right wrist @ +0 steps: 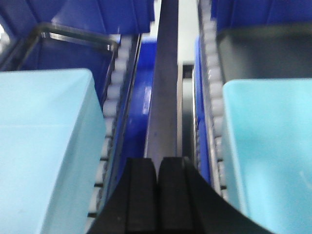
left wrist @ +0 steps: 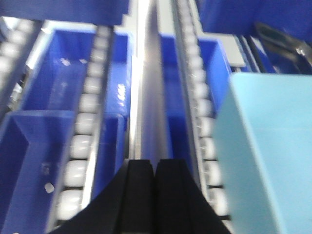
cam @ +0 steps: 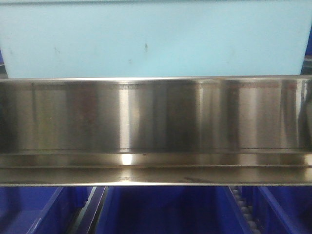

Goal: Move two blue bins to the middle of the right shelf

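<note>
left fingers (left wrist: 139, 195): matte black, ridged | right fingers (right wrist: 142, 195): matte black, ridged

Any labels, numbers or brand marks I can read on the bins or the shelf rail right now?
No text is readable in any view.
The light-blue bin has a plain wall with only a few dark specks.
The steel rail shows reflections only.
The dark blue bins are blurred, with no lettering visible.
</note>
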Robot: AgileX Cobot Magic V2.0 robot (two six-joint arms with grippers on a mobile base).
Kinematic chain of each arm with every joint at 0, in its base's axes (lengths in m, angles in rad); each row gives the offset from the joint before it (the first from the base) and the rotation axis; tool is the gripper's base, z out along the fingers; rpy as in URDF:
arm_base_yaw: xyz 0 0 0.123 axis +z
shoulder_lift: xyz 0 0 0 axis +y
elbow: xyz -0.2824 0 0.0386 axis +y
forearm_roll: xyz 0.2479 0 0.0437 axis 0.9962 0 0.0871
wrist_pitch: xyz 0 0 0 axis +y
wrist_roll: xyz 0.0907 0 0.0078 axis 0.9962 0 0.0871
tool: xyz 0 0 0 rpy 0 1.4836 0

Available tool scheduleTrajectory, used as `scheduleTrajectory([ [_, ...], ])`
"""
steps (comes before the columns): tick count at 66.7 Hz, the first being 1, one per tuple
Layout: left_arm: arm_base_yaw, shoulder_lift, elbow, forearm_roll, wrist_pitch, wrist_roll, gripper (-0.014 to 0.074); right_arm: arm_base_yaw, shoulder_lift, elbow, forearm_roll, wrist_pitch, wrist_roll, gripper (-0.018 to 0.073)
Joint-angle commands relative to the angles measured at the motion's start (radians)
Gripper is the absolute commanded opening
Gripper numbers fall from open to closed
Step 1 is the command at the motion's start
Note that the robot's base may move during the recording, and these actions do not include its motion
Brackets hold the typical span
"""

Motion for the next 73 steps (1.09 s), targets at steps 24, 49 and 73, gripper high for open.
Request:
scheduleTrajectory([
  [24, -0.18, 0.198, -0.259, 0.045, 0.135, -0.127, -0.0111, 0.252, 0.195, -0.222, -0.2, 0.159, 0.233, -0.0145],
  [49, -0.18, 0.244, -0.259, -0.011, 0.159, -0.13, 0.0227, 0.262, 0.273, -0.228, -0.187, 0.142, 0.233, 0.0208],
  [73, -0.18, 0.343, -0.257, -0.039, 0.214, -0.174, 0.0256, 0.262, 0.398, -0.228, -0.133, 0.139, 0.233, 0.0242],
])
